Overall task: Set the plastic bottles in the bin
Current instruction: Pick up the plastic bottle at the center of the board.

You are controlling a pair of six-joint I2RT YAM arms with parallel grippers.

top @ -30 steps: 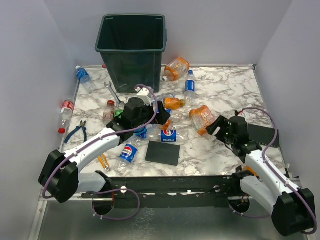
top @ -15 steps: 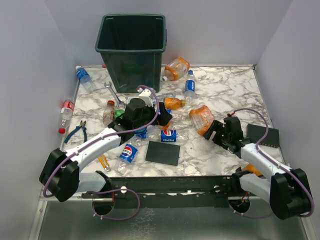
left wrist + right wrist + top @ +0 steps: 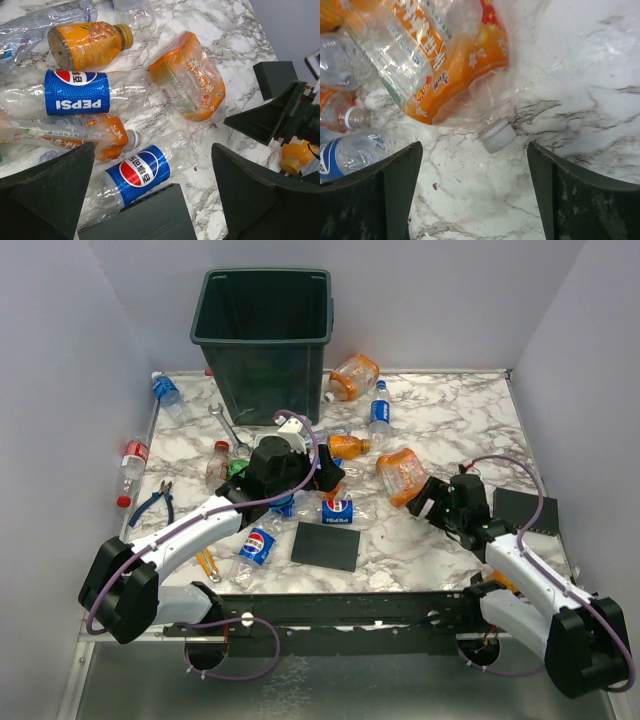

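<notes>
The dark green bin [image 3: 262, 330] stands at the back of the table. Bottles lie scattered in front of it. My left gripper [image 3: 325, 476] is open and empty, above a small Pepsi bottle [image 3: 142, 172] that lies between its fingers against the black plate [image 3: 145, 217]. My right gripper [image 3: 428, 502] is open and empty, just short of a crushed orange-labelled bottle [image 3: 403, 476]. In the right wrist view that bottle [image 3: 435, 60] points its white cap [image 3: 497, 135] toward the gap between the fingers [image 3: 375, 200]. It also shows in the left wrist view [image 3: 190, 75].
A wrench [image 3: 228, 427] and pliers [image 3: 155, 503] lie on the left. The flat black plate [image 3: 326, 545] is at front centre, and another black square [image 3: 522, 510] is on the right. More bottles [image 3: 354, 377] [image 3: 380, 415] [image 3: 130, 465] [image 3: 258, 545] lie around. Walls close in both sides.
My right gripper has moved down, closer to the crushed orange bottle's cap. The left gripper turned slightly, then held still. The crushed orange bottle has moved slightly left.
</notes>
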